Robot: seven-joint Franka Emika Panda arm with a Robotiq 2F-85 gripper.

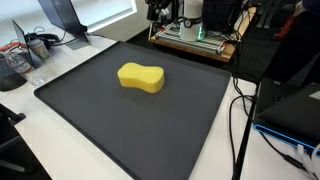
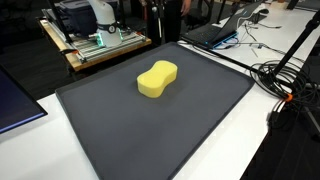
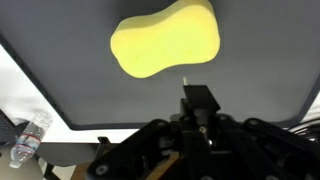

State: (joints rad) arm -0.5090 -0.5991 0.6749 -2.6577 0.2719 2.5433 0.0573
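Observation:
A yellow peanut-shaped sponge (image 1: 141,77) (image 2: 157,79) lies flat near the middle of a dark grey mat (image 1: 110,125) (image 2: 130,135). In the wrist view the sponge (image 3: 165,40) sits ahead of and above my gripper (image 3: 198,96), which enters from the bottom edge. The black fingers are nearly closed, most likely with something narrow between them, and they hover over bare mat (image 3: 260,70), clear of the sponge. I can pick out the gripper near the top edge in both exterior views.
A wooden board with green electronics (image 1: 195,38) (image 2: 100,45) stands behind the mat. Black cables (image 1: 240,110) (image 2: 285,80) run along one side. A laptop (image 2: 215,30) and a plastic bottle (image 3: 30,135) lie off the mat on the white table (image 3: 25,85).

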